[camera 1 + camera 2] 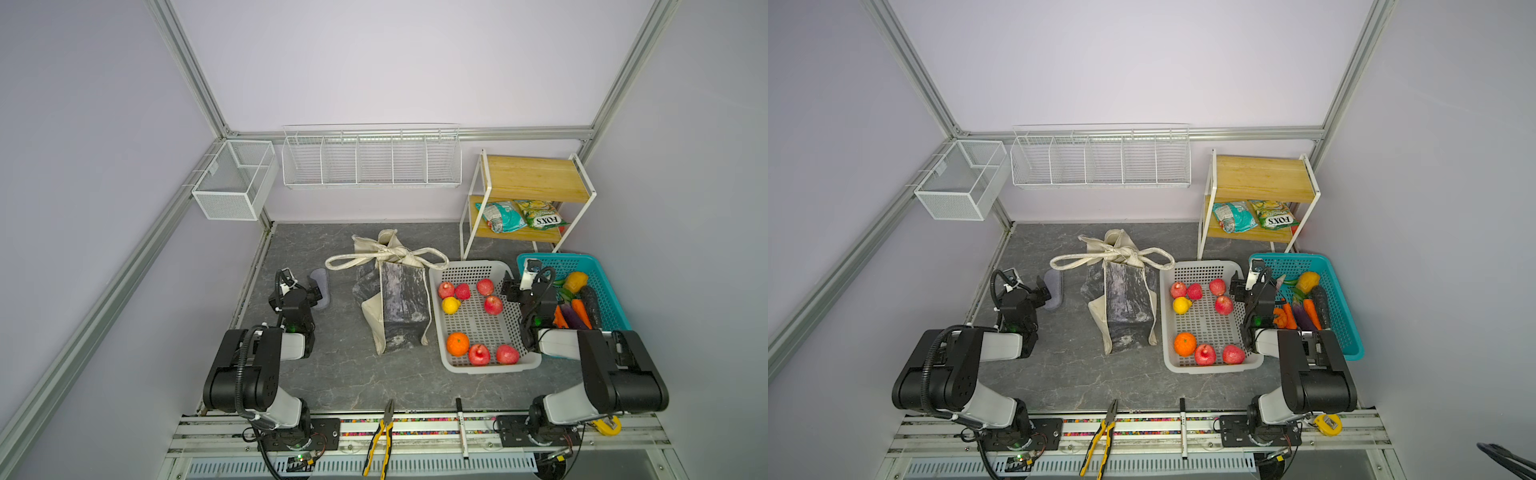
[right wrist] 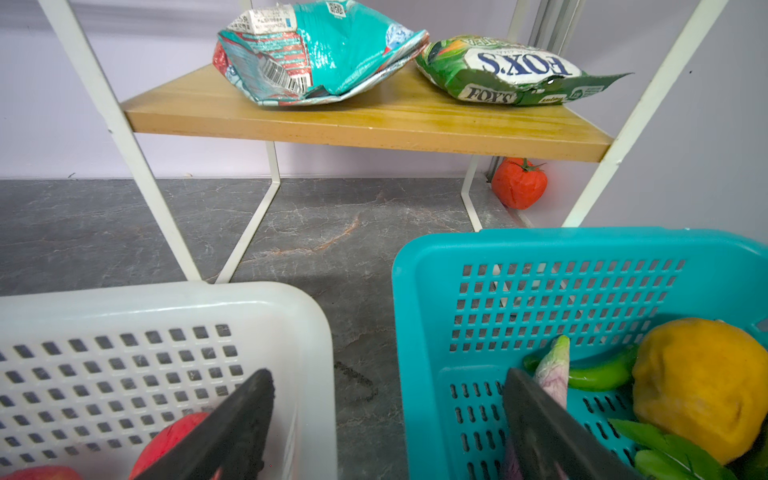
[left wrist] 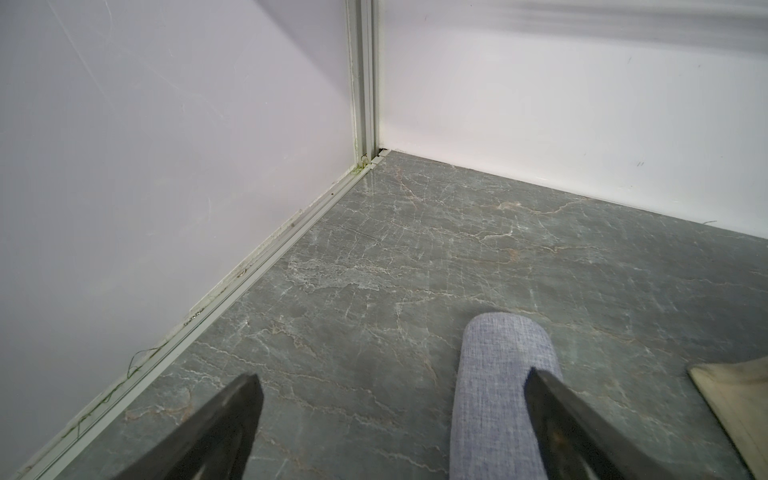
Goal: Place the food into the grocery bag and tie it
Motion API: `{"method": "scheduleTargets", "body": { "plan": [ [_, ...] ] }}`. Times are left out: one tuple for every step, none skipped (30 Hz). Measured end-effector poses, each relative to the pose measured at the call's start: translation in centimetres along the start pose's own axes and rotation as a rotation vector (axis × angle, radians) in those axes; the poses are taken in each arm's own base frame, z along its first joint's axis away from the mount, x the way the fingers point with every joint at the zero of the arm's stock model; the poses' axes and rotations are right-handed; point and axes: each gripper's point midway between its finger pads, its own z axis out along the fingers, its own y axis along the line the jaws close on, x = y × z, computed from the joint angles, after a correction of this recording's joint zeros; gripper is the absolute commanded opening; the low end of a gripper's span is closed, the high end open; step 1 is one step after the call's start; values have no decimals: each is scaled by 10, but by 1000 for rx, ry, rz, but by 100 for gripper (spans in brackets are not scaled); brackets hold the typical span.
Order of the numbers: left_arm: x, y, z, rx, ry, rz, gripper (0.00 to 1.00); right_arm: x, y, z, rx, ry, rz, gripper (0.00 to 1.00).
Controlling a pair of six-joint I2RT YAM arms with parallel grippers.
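Flagging risks: your right pincer (image 2: pixel 388 376), spread and empty, hangs over the white basket (image 2: pixel 166 299) and teal basket (image 2: pixel 540 243) rims; lowering likely clips one. Left pincer (image 3: pixel 392 380) also spread, empty. Grocery bag (image 1: pixel 403 299) sits mid-table, handles (image 1: pixel 345 262) seemingly knotted, so food (image 1: pixel 493 305) likely won't enter.

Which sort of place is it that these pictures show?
Most likely a robot test cell: aluminium frame, plain walls, left arm and right arm on a rail, fruit in a white basket.

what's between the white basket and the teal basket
Only a bare strip of table, clear in the right wrist view; the right gripper hangs open over it.
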Motion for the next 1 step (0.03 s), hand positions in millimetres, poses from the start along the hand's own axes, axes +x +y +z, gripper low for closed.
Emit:
{"method": "scheduleTargets", "body": {
  "plan": [
    [0,0,0,0,0,0,99,0,0,0,0,0,0,88]
  ]
}}
